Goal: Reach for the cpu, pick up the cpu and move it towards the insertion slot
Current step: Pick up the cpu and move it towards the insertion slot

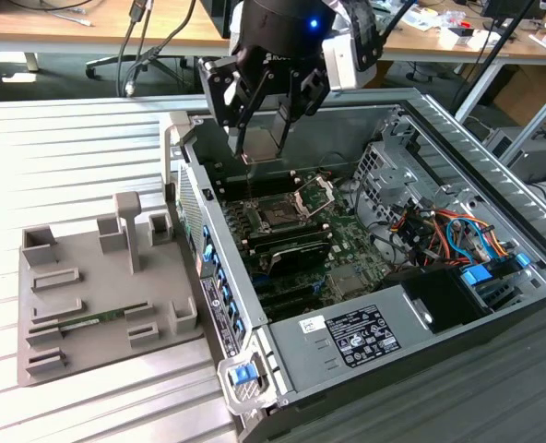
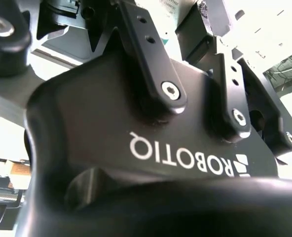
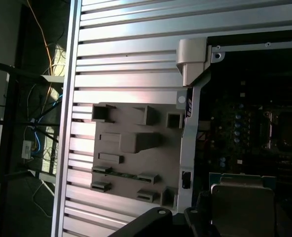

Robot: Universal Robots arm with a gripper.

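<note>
In the exterior view my black gripper [image 1: 266, 152] hangs over the far end of the open computer case, above and slightly behind the insertion slot [image 1: 278, 218]. It is shut on the cpu [image 1: 271, 137], a thin pale plate held roughly flat between the fingers. The slot is a square socket with a dark centre on the green motherboard, and its silver load plate [image 1: 315, 194] is hinged open. In the first wrist view the cpu [image 3: 242, 210] is a beige square with a green rim, close to the camera. The dark slot [image 3: 284, 131] lies beyond it. The second wrist view shows the gripper's housing [image 2: 136, 118].
A grey plastic tray [image 1: 79, 277] with raised blocks lies on the ribbed metal table at the exterior view's left, and a green memory stick [image 1: 89, 323] rests in it. The case walls [image 1: 185, 185], black memory slots [image 1: 291, 254], cables [image 1: 439, 231] and power supply [image 1: 365, 337] surround the socket.
</note>
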